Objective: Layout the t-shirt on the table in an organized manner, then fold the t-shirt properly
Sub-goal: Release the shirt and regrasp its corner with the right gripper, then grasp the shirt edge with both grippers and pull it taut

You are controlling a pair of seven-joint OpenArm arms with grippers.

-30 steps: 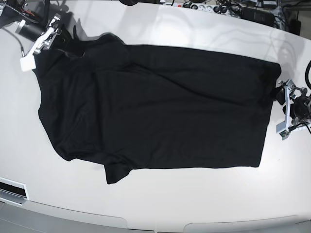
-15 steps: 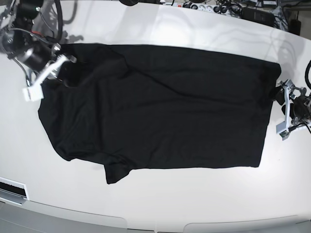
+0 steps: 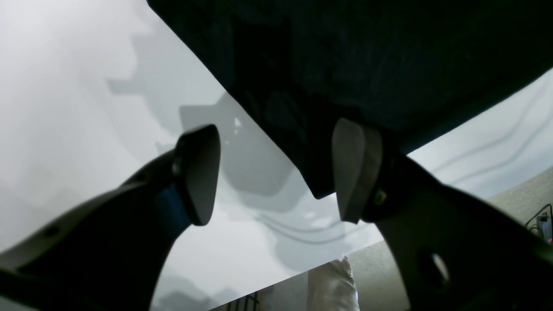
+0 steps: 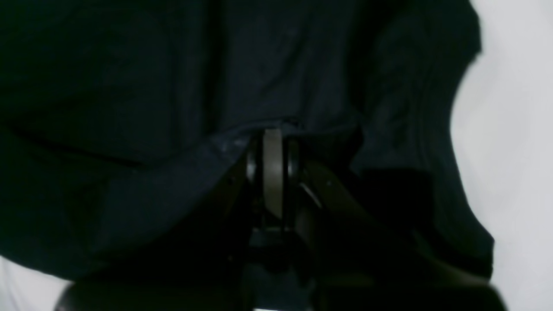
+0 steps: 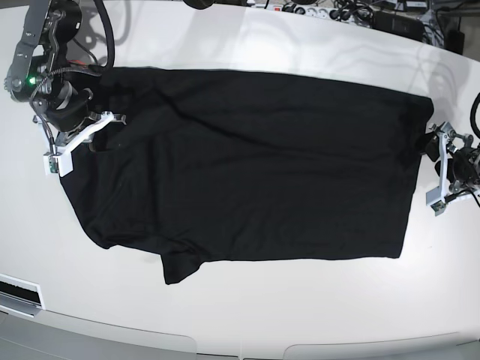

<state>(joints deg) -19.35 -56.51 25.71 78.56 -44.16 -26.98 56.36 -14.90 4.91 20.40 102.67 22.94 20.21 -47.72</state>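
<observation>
The black t-shirt (image 5: 255, 165) lies spread over the white table (image 5: 247, 307), its hem toward the base view's right. At the base view's left, my right gripper (image 5: 101, 131) is shut on the t-shirt near its collar end. The right wrist view shows that right gripper (image 4: 272, 172) with its pads pressed together on a fold of the t-shirt (image 4: 173, 86). My left gripper (image 5: 429, 146) is open at the hem edge. In the left wrist view the left gripper (image 3: 276, 172) stands wide, with a corner of the t-shirt (image 3: 345, 65) reaching between the fingertips (image 3: 354, 168).
Cables and power strips (image 5: 337, 13) lie along the table's far edge. The table's curved front edge (image 5: 240, 349) runs below the shirt. Bare white tabletop (image 3: 65, 86) shows beside the left gripper, and floor beyond the table edge.
My right gripper has moved from the far left corner toward the front, drawing the shirt's collar end with it; the bunched fabric there now lies flatter. The left arm has not moved.
</observation>
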